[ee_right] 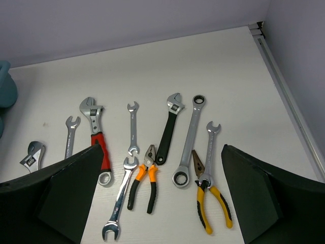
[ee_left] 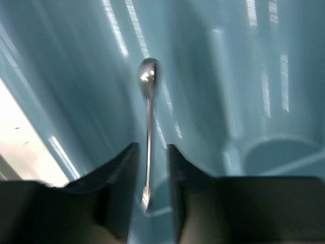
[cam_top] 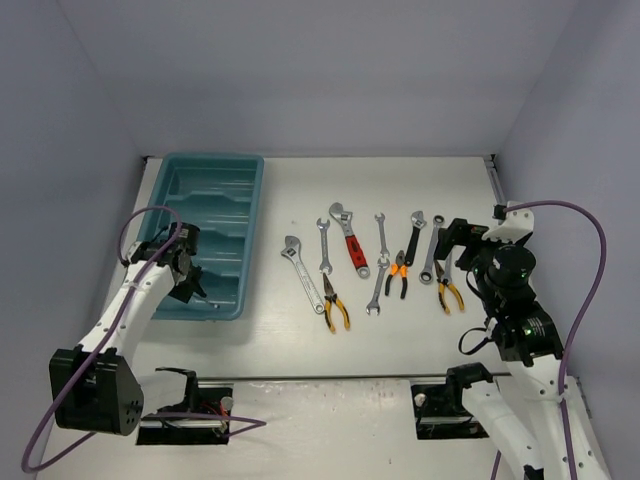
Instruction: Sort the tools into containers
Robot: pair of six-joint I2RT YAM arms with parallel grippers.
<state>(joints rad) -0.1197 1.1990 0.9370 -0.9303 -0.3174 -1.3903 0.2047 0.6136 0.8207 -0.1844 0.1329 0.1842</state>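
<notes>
While the left hand (ee_left: 151, 152) hangs low inside the teal-blue rectangular plastic tray (ee_left: 244, 76), its black fingers (ee_left: 122, 173) stand narrowly parted. A slim silver metal wrench (ee_left: 148, 117) sits in the gap. A sliver of space shows on each side of the shank, so the tool appears unclamped. The low position probably keeps the drop short and the tool inside its compartment. This is the front compartment, the lowest in the top view.

The wrench's long axis runs straight away from the hand. Its rounded end points outward and its forked end lies between the fingers.

The right hand (ee_right: 160, 152) is spread wide and holds nothing. It hovers above the unsorted tools on the white bench (cam_top: 330, 190), among them a red-handled adjustable wrench (ee_right: 96, 137) and yellow-handled pliers (ee_right: 210, 201), probably ready for a pick.
</notes>
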